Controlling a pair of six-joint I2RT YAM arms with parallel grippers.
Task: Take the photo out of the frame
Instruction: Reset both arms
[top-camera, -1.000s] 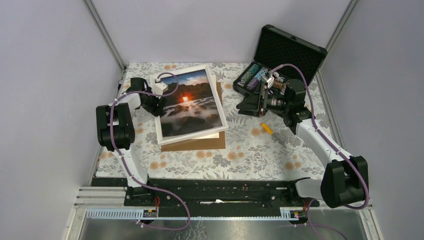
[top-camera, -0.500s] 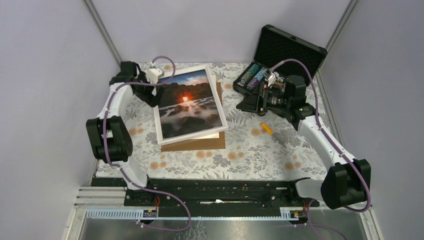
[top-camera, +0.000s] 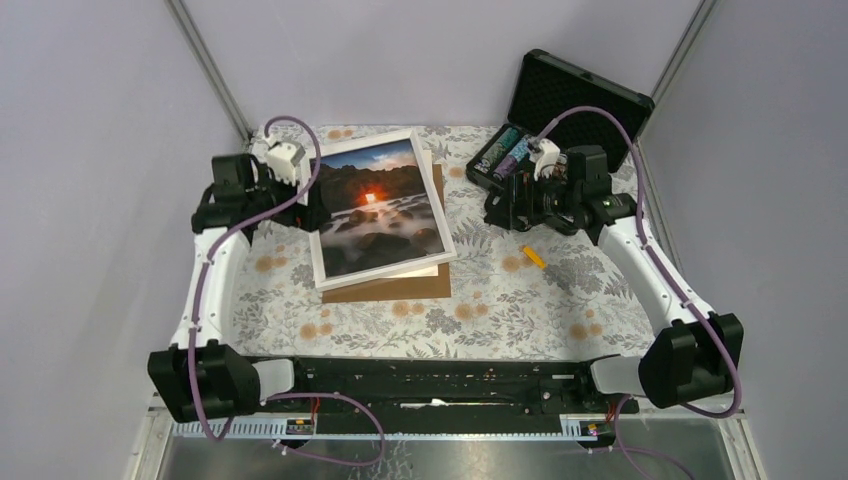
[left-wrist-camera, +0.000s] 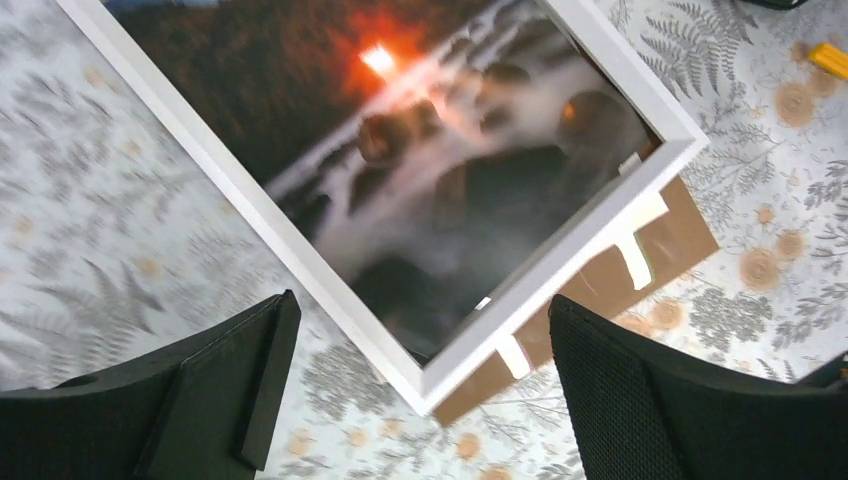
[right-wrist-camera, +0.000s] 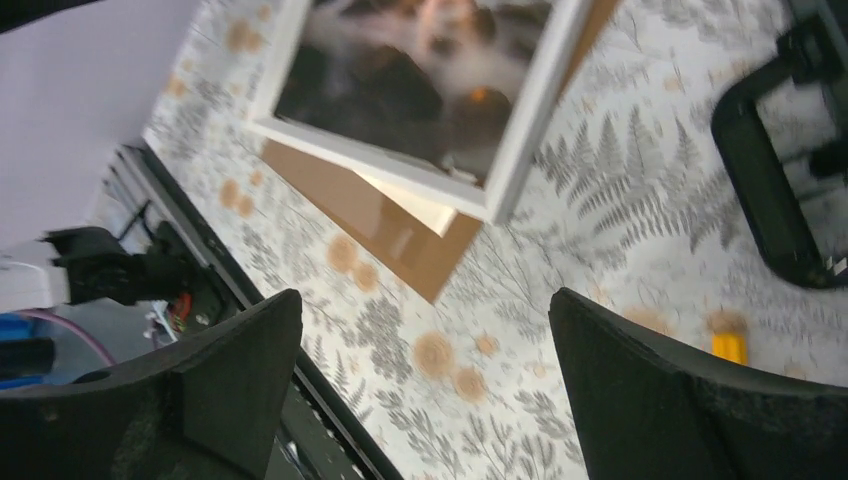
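The frame (top-camera: 316, 243), with a narrow white border, lies face up on the table, and the photo (top-camera: 377, 205) with its orange sun shows inside it. A brown backing board (top-camera: 395, 287) lies under it and sticks out at the near edge. My left gripper (top-camera: 312, 210) is open and empty at the frame's left edge. In the left wrist view the frame's corner (left-wrist-camera: 560, 270), the photo (left-wrist-camera: 400, 150) and the board (left-wrist-camera: 670, 235) lie ahead of the fingers. My right gripper (top-camera: 497, 208) is open and empty, to the right of the frame (right-wrist-camera: 525, 120).
An open black case (top-camera: 575, 100) with poker chips (top-camera: 505, 155) stands at the back right, close behind the right gripper. A small yellow object (top-camera: 533, 257) lies on the flowered cloth right of the frame. Grey walls enclose the table.
The left arm has stretched out, its elbow dropping to the near left, while its gripper stays by the frame's left edge. The right gripper has come down a little and turned.
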